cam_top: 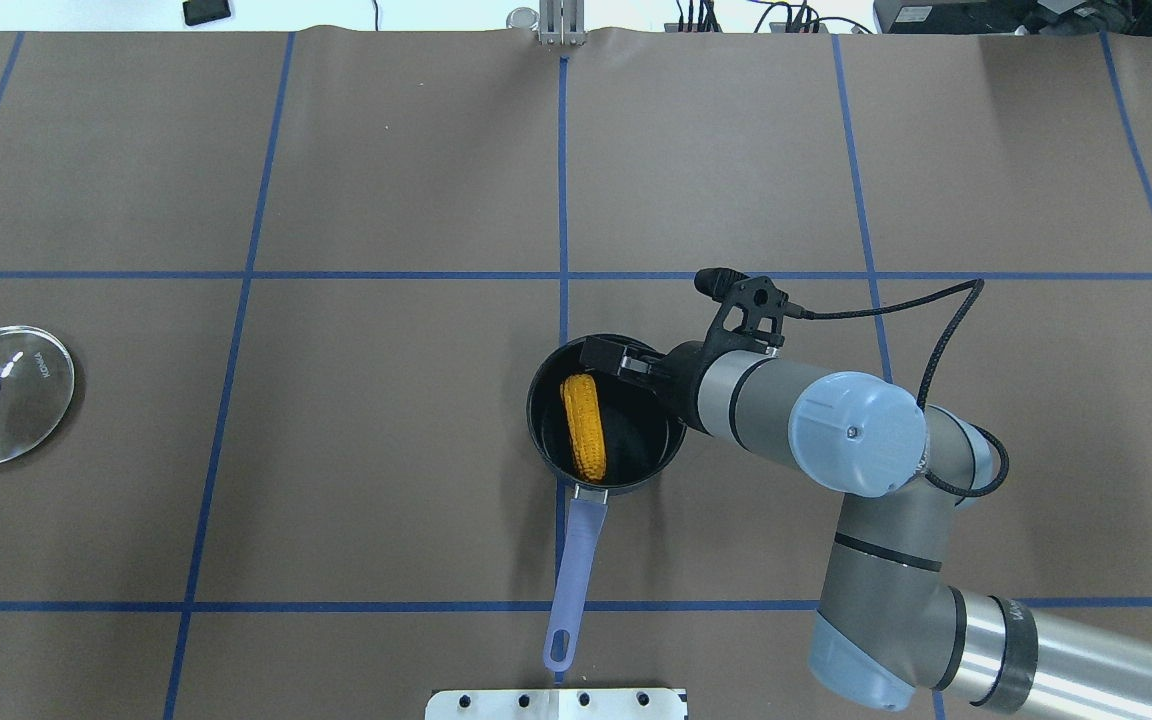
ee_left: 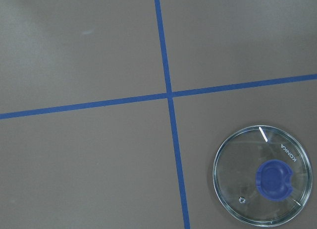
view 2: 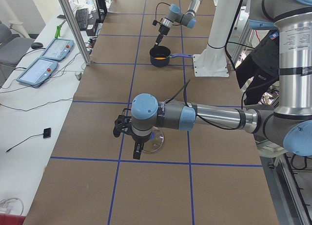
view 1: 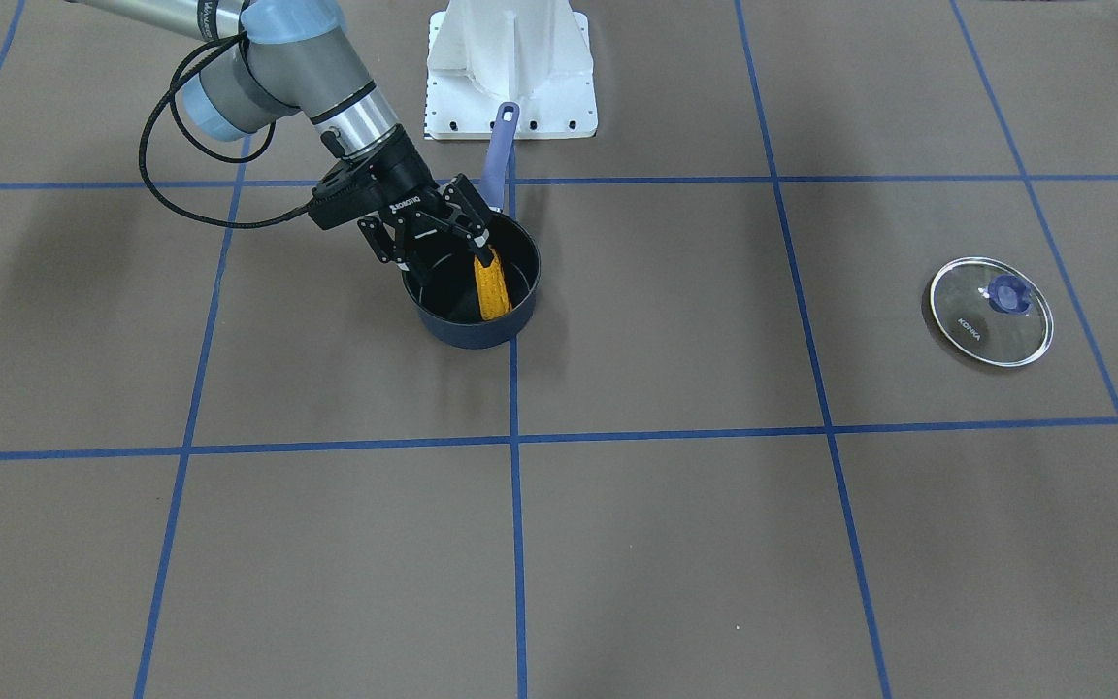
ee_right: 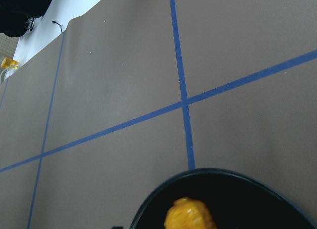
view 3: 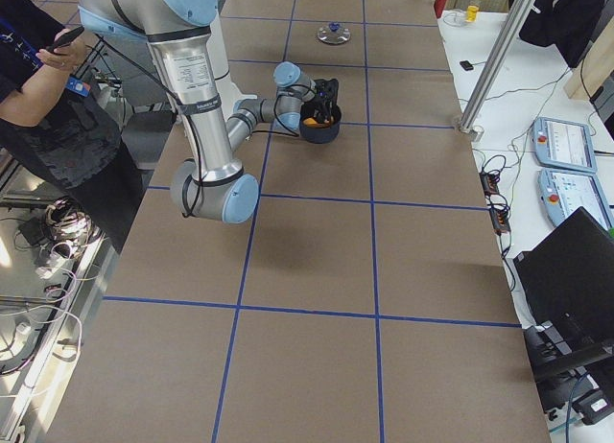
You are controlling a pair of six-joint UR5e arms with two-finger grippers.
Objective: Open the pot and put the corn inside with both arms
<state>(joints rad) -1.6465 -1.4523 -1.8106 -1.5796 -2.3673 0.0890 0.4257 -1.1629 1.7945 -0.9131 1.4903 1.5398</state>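
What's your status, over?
Right gripper open at the pot. Left gripper above the lid, state unclear. Corn in pot. Nothing blocking.

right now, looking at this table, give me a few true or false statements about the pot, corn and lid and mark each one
1. The corn lies inside the pot. True.
2. The glass lid sits on the pot. False: it lies flat on the table, far off to the robot's left, and the pot is open.
3. The pot's handle points toward the robot's white base. True.
4. The left gripper is the one at the pot. False: the right gripper is over the pot's rim, and the left arm is over by the lid.
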